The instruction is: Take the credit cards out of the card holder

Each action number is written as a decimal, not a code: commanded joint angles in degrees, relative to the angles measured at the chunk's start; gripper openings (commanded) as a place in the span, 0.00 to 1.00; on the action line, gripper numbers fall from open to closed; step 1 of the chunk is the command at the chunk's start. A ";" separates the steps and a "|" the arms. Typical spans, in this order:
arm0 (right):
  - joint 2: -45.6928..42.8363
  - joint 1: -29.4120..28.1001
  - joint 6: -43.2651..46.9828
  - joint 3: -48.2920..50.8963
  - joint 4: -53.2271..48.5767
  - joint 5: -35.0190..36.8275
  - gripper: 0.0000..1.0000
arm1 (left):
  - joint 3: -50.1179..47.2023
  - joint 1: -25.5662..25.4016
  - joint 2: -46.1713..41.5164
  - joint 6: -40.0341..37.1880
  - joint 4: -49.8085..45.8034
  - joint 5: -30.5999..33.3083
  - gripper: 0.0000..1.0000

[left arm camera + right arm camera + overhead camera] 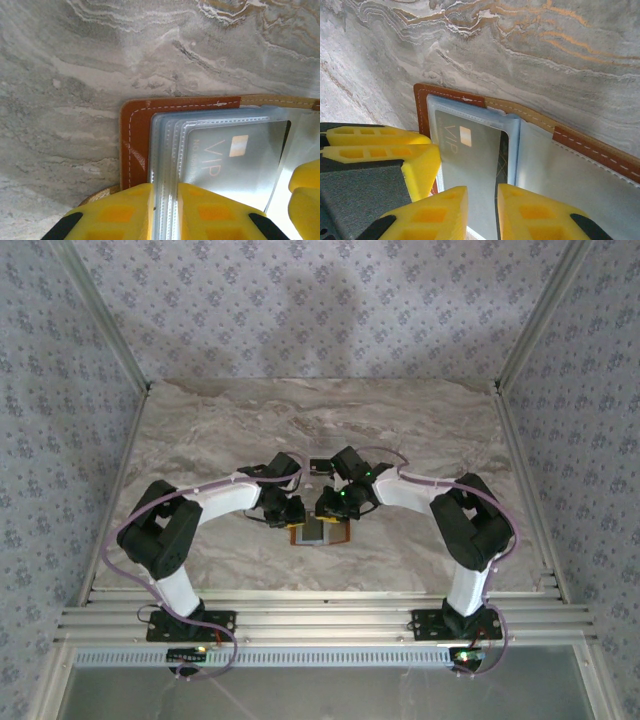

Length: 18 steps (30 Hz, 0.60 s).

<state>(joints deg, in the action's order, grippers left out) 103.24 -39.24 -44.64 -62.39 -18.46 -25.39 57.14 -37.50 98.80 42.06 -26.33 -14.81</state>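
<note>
At the middle of the marble-patterned tabletop [200,440], the orange-brown card holder [320,533] lay open and flat, with both arms bent inward over it. From the left wrist camera its stitched leather cover showed at the left, and a stack of clear plastic sleeves [165,150] lay on top of it. A grey credit card [235,155] marked VIP sat inside the uppermost sleeve.

The left pincer [166,192] was nearly together, its yellow fingers clamped on the near edges of those sleeves, so it gripped the card holder itself. The right pincer [482,200] stood just beside it, on the card holder's other side. Its two yellow fingers straddled the near end of the grey credit card with a narrow gap between them. Whether they actually pressed on the card I could not tell. To the right of the card, the holder's pale inner face lay bare against the tabletop.
</note>
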 commanded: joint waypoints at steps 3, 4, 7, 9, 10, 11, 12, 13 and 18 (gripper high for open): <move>1.76 -0.66 -0.38 0.47 0.21 -1.16 0.24 | -1.11 0.27 0.42 -0.16 -0.98 0.15 0.20; 1.86 -0.73 -0.39 0.43 0.20 -1.08 0.24 | -1.15 0.29 0.35 -0.16 -0.95 0.15 0.20; 1.88 -0.87 -0.38 0.47 0.18 -0.99 0.24 | -1.19 0.23 0.45 -0.18 -1.01 0.13 0.20; 2.03 -0.95 -0.27 0.45 0.02 -0.70 0.24 | -1.08 0.28 0.42 -0.22 -0.98 0.13 0.20; 2.05 -1.01 -0.27 0.44 -0.03 -0.67 0.24 | -1.07 0.29 0.35 -0.15 -1.03 0.12 0.20; 2.14 -1.08 -0.25 0.44 -0.16 -0.52 0.24 | -1.07 0.34 0.34 -0.21 -1.07 0.13 0.20; 2.14 -1.08 -0.18 0.43 -0.34 -0.30 0.24 | -1.06 0.34 0.33 -0.26 -1.09 0.13 0.20; 2.14 -1.16 -0.12 0.49 -0.23 -0.23 0.24 | -1.07 0.36 0.25 -0.25 -1.10 0.21 0.20; 2.28 -1.35 0.40 0.08 -1.28 0.25 0.24 | -1.05 0.34 0.25 -0.22 -1.18 0.23 0.20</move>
<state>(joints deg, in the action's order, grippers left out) 104.49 -40.16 -44.60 -62.39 -18.20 -25.34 57.14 -37.50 98.80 42.06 -26.35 -14.81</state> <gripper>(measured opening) 0.244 0.203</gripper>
